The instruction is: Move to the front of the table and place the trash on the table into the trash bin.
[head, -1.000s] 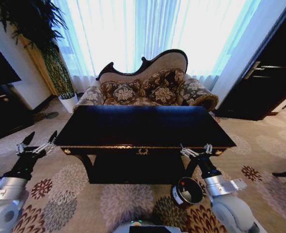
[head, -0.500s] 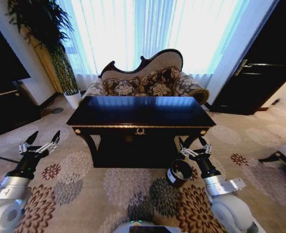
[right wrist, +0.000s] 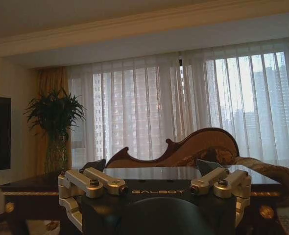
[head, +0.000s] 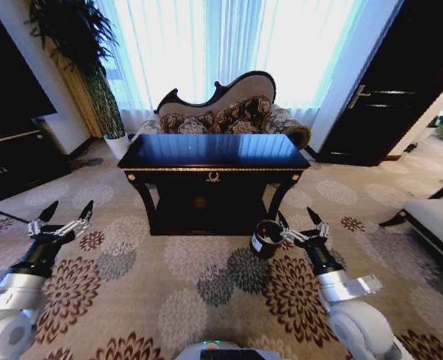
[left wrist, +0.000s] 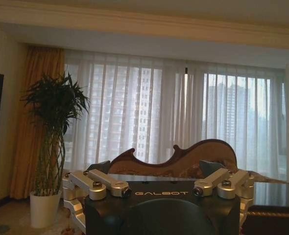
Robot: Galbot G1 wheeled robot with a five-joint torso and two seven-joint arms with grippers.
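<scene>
Carpeted room; each wrist mount [left wrist: 161,193] reads "GALBOT".

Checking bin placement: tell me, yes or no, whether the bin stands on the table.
No, the bin sits on the carpet before the table.

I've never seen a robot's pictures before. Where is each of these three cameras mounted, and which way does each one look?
Head view: on the robot's head, looking forward and down at the table and the trash bin on the carpet; left gripper and right gripper show, both open.
Left wrist view: on the left arm's wrist, level, facing curtains and plant; its gripper shows.
Right wrist view: likewise, facing the table; its gripper shows.
Shared: the sofa.
</scene>
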